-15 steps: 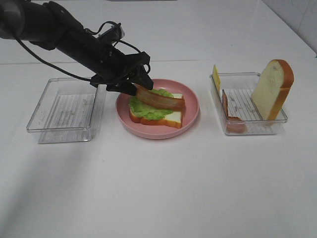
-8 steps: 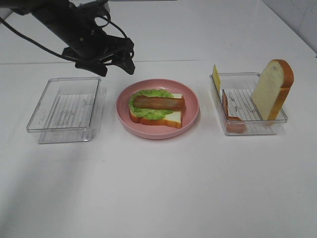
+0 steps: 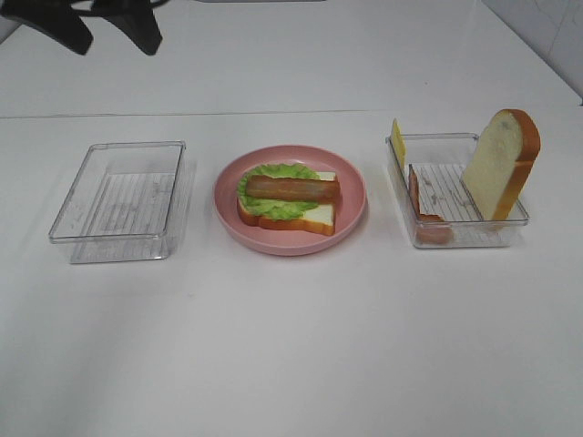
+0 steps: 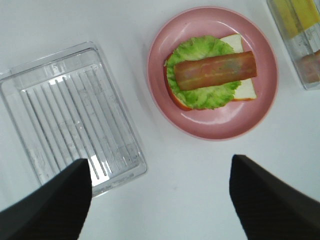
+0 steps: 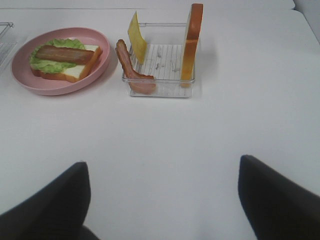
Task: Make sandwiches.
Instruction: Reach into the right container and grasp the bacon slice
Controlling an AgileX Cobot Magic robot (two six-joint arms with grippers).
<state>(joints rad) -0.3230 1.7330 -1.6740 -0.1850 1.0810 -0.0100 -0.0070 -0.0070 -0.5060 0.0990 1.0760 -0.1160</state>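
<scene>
My left gripper [image 4: 160,200] hangs high over the table, its two dark fingers [image 4: 55,200] spread wide with nothing between them. Below it, just ahead of the fingertips, the sandwich [image 4: 200,60] lies on a pink plate [image 4: 220,131]. It is built of a white bread slice [image 4: 245,90] with orange-brown crust at the bottom and a ruffled green lettuce leaf [image 4: 200,95] covering most of it. One reddish-brown bacon strip [image 4: 215,74] lies flat across the lettuce as the topmost layer. A clear tray [image 4: 65,115] sits beside the plate, under my left gripper's other side. My right gripper [image 5: 165,200] sits lower, its fingers also wide apart and holding nothing. Straight ahead of it stands a second clear tray [image 5: 165,60] with an upright bread slice [image 5: 192,40] on edge at one end. A yellow cheese square [image 5: 136,35] and a second bacon strip [image 5: 131,70] lean at the wall nearer the plate. The sandwich lies ahead and to the left of this gripper.
</scene>
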